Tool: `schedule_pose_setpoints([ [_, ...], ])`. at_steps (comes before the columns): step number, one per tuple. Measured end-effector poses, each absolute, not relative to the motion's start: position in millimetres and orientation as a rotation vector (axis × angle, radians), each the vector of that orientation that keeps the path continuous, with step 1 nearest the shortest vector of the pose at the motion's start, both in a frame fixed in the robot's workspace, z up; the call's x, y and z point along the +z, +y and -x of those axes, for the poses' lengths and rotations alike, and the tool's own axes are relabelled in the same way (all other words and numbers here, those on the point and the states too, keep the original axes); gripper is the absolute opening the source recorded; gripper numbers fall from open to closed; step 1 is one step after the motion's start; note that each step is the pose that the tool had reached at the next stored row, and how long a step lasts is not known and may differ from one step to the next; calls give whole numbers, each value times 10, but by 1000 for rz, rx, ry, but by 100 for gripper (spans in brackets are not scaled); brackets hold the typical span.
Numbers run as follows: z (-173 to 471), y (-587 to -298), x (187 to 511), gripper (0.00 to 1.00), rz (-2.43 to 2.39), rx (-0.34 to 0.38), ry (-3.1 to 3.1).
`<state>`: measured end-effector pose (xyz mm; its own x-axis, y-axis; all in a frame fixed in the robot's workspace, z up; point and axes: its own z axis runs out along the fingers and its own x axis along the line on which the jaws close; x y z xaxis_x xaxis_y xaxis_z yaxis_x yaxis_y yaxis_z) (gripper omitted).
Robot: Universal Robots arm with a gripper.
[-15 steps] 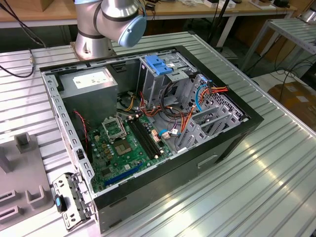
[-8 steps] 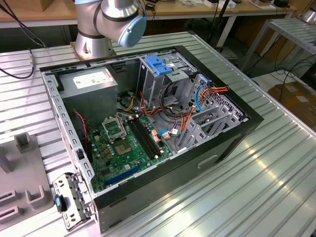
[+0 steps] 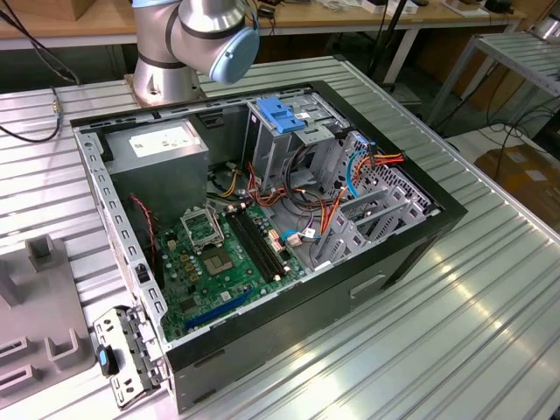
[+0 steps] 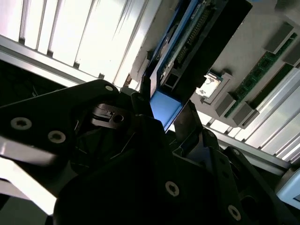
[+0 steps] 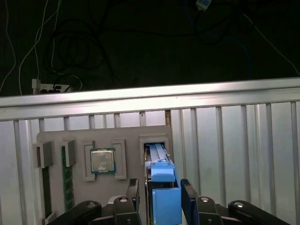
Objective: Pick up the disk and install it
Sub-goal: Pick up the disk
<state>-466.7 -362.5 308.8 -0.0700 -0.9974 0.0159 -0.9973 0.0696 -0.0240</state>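
Over the grey fixture tray [image 5: 61, 138] on the slatted table [image 5: 234, 140], the claw [image 5: 161, 186] straddles the disk [image 5: 166, 204]. The disk stands on edge in its slot beside the processor chip [image 5: 102, 161], probably so its blue end is reachable from above. The claw is part open.

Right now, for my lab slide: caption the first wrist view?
The pincer straddles the blue-railed disk at a slot in the gray tray, processor chip alongside.

The holder slot [image 5: 142, 149] hugs the disk [image 5: 165, 202]; cables [image 3: 304, 166] crowd the drive cage [image 3: 264, 147].
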Motion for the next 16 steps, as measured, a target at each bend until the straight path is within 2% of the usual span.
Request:
schedule_pose_setpoints([
  [16,4667,-3622,2990,48,2140,-43,2295],
])
